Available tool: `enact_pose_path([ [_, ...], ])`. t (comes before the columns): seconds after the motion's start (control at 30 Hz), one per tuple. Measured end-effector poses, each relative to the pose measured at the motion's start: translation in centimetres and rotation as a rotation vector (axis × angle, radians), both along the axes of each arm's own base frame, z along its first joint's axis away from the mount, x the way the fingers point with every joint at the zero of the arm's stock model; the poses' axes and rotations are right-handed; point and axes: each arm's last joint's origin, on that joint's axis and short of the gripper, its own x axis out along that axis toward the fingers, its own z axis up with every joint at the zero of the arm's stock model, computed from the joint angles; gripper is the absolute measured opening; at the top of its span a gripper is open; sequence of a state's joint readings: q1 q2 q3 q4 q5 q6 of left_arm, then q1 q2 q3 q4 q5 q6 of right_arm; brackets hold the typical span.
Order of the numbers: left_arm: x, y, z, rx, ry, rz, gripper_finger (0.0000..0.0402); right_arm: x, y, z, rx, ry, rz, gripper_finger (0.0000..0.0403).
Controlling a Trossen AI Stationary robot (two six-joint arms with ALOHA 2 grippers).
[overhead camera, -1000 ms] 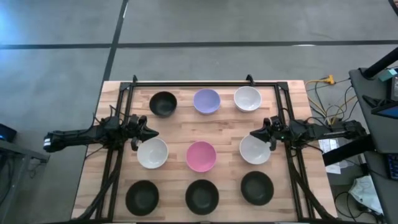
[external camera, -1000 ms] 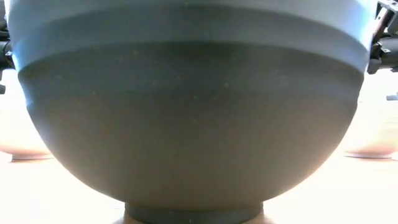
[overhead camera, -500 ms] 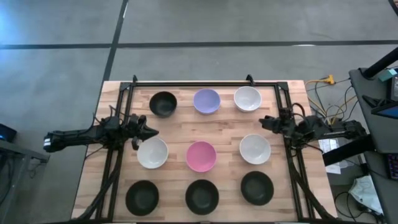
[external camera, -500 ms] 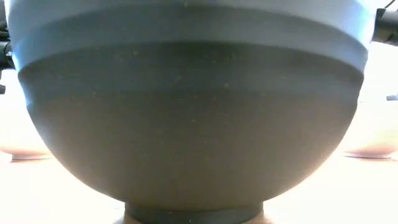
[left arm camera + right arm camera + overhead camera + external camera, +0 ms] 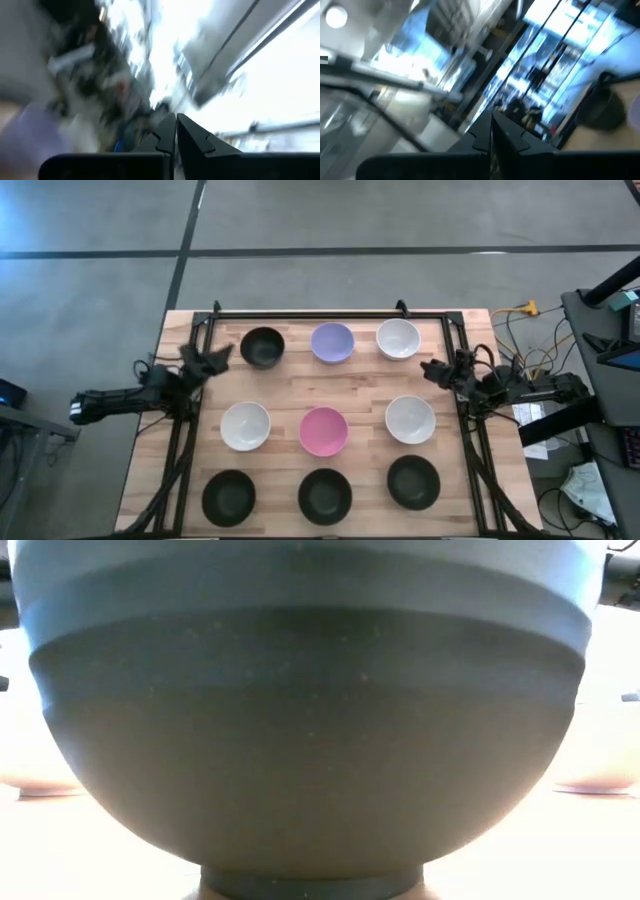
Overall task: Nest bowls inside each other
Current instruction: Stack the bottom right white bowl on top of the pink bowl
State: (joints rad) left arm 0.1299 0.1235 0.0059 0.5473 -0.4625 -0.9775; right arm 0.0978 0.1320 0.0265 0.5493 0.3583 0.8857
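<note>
While both arms hang back at the sides, the wooden table carries everything that matters: nine bowls in a three-by-three grid, none nested yet. Top row in the high view: a black bowl at upper left, the lavender bowl in the middle, a white bowl at upper right. Middle row: white, the pink bowl at centre, white again. Bottom row: three black ones.

They look like stiff, glazed, fairly light bowls, likely slick and liable to chip if dropped. The rim is the sensible place to grip, one finger inside and one outside, since the round wall would probably slip out of a sideways pinch. Equal sizes suggest a shallow nest, so a stack may wobble.

Room is decent: every bowl stands apart from its neighbours, with bare wood between rows. A black frame borders the top and sides, and the outer columns sit near it.

Down to the smallest players: the left gripper sits at upper left just beside the black bowl, fingers pressed together, holding nothing. The right gripper waits at the right edge between the two white bowls, also clenched and empty.
</note>
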Motion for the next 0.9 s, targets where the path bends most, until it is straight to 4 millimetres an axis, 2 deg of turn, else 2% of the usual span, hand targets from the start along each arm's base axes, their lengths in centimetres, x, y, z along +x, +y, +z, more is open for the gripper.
enact_pose_path([
  [0.23, -1.4, 0.0, 2.6, 0.124, -0.234, 0.138, 0.0001, -0.7, -0.3, 1.1, -0.011, -0.102, -0.124, 0.0009],
  [0.3, -1.1, -0.1, 3.2, 0.150, -0.228, 0.126, 0.0001, -0.9, -0.4, 1.5, -0.032, -0.149, -0.142, 0.0009],
  [0.43, -0.2, -0.1, 6.1, 0.275, -0.171, 0.123, 0.0001, -1.9, -0.4, 2.7, -0.086, -0.275, -0.193, 0.0009],
  [0.57, 1.9, 0.2, 10.4, 0.302, -0.127, 0.164, 0.0001, -2.9, -0.3, 3.9, -0.181, -0.406, -0.213, 0.0009],
  [0.67, 3.5, 0.3, 14.4, 0.371, -0.129, 0.178, 0.0001, -3.0, -0.2, 6.0, -0.272, -0.421, -0.200, 0.0009],
  [0.8, 7.1, 0.7, 18.2, 0.487, -0.035, 0.212, 0.0001, -2.0, 0.1, 9.2, -0.412, -0.290, -0.180, 0.0009],
  [0.9, 9.4, 1.0, 19.7, 0.553, 0.063, 0.248, 0.0001, -0.6, 0.3, 11.4, -0.518, -0.113, -0.180, 0.0009],
])
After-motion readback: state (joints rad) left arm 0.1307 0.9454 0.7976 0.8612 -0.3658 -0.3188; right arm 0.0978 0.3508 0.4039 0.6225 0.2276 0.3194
